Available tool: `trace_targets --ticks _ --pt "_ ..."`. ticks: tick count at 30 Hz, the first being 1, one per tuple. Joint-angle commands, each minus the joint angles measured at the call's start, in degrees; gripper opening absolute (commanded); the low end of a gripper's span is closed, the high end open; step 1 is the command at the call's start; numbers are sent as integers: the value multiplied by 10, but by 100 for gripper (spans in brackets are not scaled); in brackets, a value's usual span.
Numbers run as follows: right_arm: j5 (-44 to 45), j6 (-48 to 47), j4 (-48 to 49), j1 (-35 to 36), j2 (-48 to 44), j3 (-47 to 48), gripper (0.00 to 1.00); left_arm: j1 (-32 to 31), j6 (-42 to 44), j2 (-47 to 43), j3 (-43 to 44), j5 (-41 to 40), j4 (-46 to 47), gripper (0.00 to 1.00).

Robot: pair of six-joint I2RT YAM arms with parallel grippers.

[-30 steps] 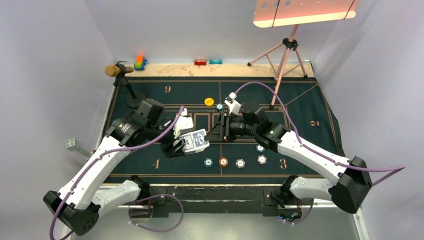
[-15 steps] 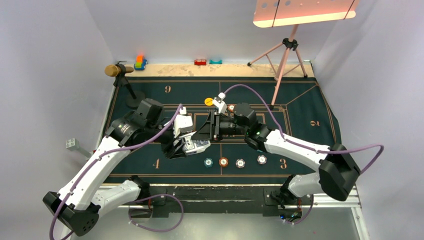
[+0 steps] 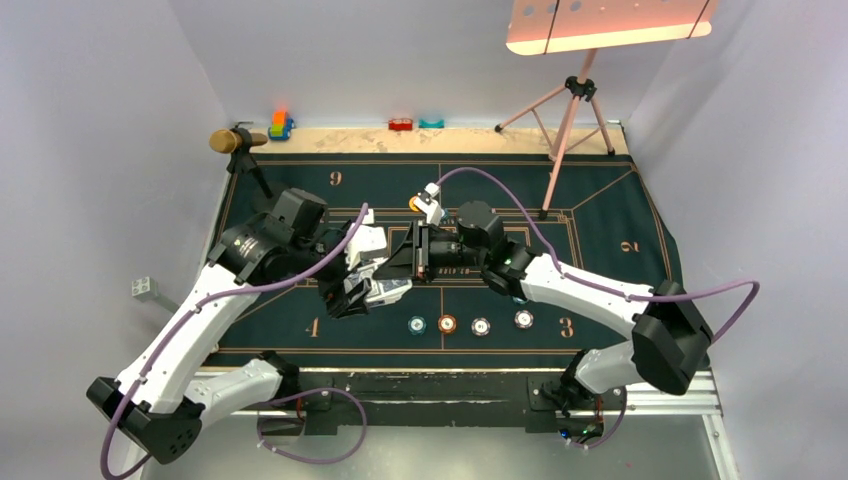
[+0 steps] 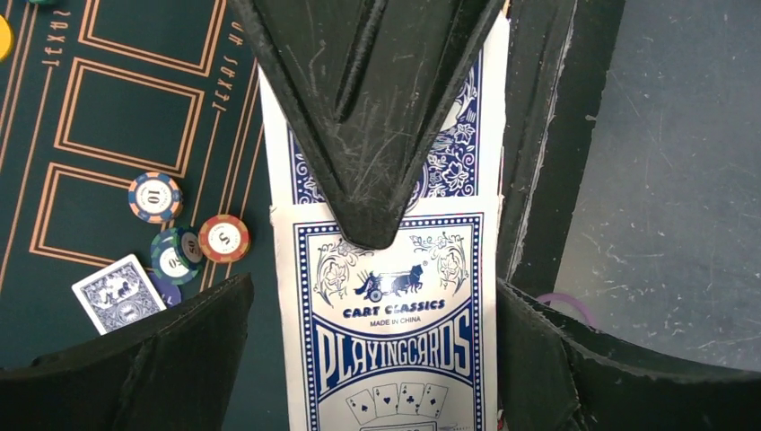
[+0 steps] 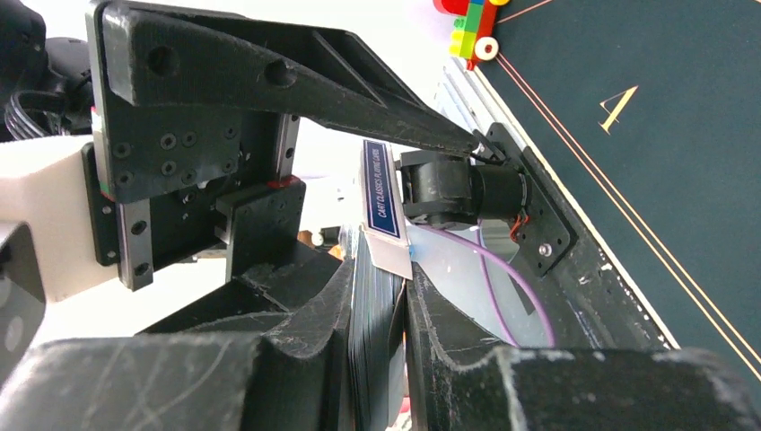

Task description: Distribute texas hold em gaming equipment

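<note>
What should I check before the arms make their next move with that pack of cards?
1. Right gripper holds the card pack: ok, its fingers pinch the pack's end.
2. Left gripper open: ok, its fingers stand apart on either side of the pack.
3. Flap open: ok, it sticks out beside the right fingers.
4. Contents free to slide out: cannot tell.
5. Row of chips on the mat not covered by either arm: ok.
6. Loose card lies flat on the mat: ok.
</note>
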Motion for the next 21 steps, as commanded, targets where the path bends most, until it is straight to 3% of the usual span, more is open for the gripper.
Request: trace_targets --ticks 1,15,21 --pt "9 -19 -75 5 -7 66 7 -2 37 -12 21 -14 22 100" --pt "30 -41 -138 12 16 118 14 -31 36 2 20 5 42 100" --pt "28 -29 -137 12 23 125 15 -39 45 1 11 2 37 89"
